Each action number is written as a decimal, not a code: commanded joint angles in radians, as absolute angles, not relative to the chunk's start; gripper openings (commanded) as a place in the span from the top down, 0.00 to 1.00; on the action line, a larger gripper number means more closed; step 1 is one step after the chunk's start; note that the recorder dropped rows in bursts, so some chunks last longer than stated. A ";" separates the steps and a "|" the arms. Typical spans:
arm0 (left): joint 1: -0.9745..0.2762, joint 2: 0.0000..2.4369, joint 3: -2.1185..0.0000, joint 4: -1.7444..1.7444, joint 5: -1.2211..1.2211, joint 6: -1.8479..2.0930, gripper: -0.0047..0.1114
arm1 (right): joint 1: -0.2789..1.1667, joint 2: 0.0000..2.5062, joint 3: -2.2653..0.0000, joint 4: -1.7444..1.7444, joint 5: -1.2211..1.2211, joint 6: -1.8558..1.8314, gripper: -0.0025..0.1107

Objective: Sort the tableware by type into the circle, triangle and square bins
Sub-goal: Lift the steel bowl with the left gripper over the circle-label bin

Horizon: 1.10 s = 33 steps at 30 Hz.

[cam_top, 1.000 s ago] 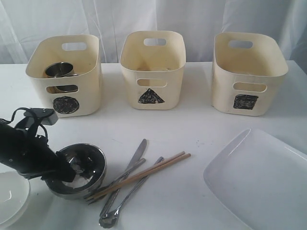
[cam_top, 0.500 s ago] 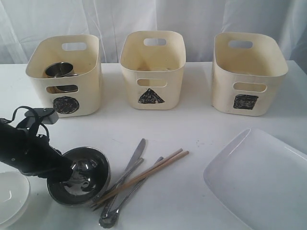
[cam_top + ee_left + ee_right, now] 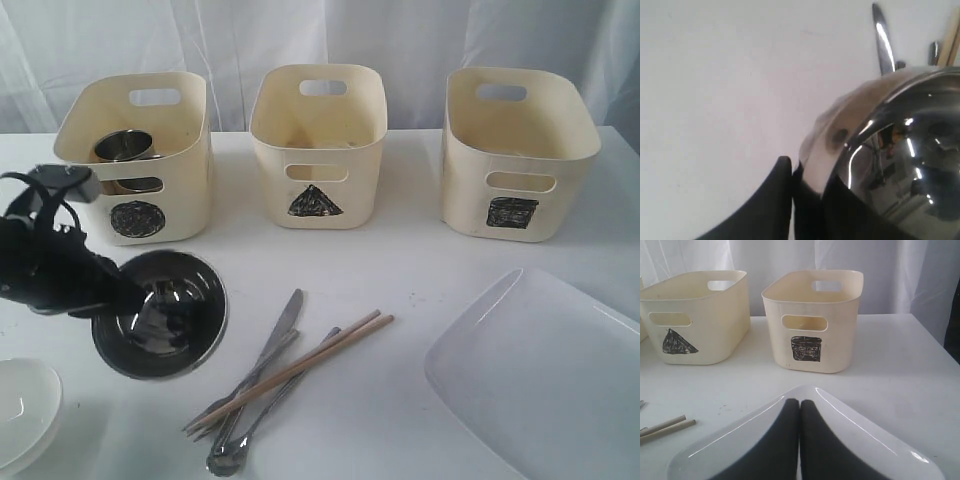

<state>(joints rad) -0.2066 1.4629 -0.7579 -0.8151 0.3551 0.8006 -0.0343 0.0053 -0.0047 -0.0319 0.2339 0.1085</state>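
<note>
My left gripper (image 3: 112,302) is shut on the rim of the steel bowl (image 3: 160,313), which hangs tilted above the table in front of the circle bin (image 3: 135,160). In the left wrist view the bowl (image 3: 875,110) has its rim pinched in the gripper (image 3: 807,187). A steel mug (image 3: 125,146) stands in the circle bin. Knife (image 3: 282,327), fork (image 3: 240,385), spoon (image 3: 225,455) and chopsticks (image 3: 300,363) lie mid-table. The small white bowl (image 3: 25,410) sits front left. My right gripper (image 3: 800,412) is shut over the white plate (image 3: 870,445), touching nothing I can see.
The triangle bin (image 3: 318,145) and square bin (image 3: 515,150) stand at the back, middle and right. The large plate (image 3: 540,370) fills the front right corner. White curtains hang behind the table. The right arm is out of the exterior view.
The left gripper has lifted the steel bowl off the table and carried it up and back toward the circle bin, tilting it. The chopsticks shifted slightly before the bowl left.
</note>
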 commanded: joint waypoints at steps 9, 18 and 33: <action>-0.211 1.222 -0.769 -0.830 0.242 0.756 0.96 | -0.030 0.000 0.000 -0.038 0.231 0.110 0.98; -0.211 1.096 -0.769 -0.832 0.071 0.756 0.96 | -0.030 0.000 0.000 -0.038 0.231 0.110 0.98; -0.211 1.102 -0.769 -0.807 -0.369 0.614 0.96 | -0.030 0.000 0.000 -0.038 0.231 0.110 0.98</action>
